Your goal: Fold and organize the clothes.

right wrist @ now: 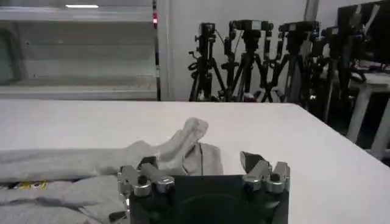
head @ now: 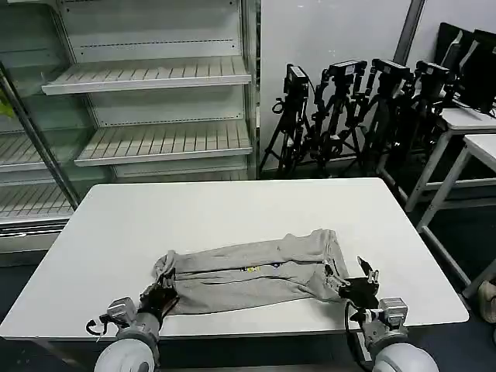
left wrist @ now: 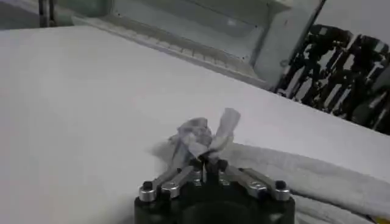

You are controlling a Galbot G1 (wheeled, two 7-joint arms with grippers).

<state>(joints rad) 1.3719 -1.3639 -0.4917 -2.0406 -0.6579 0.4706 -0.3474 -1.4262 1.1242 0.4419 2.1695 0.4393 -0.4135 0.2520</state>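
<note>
One fold looked done: the T-shirt [head: 252, 271] lay as a long band along the worktop's [head: 232, 209] near edge. The left tool [left wrist: 207, 163] pinched one bunched end; the right tool [head: 358, 280] stood wide beside the other end. Further folds and tidying remained.

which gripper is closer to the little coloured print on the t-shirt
Right, though only slightly. The left gripper is shut on the T-shirt at its left end; the right gripper is open at the right end. The print sits near mid-shirt.
</note>
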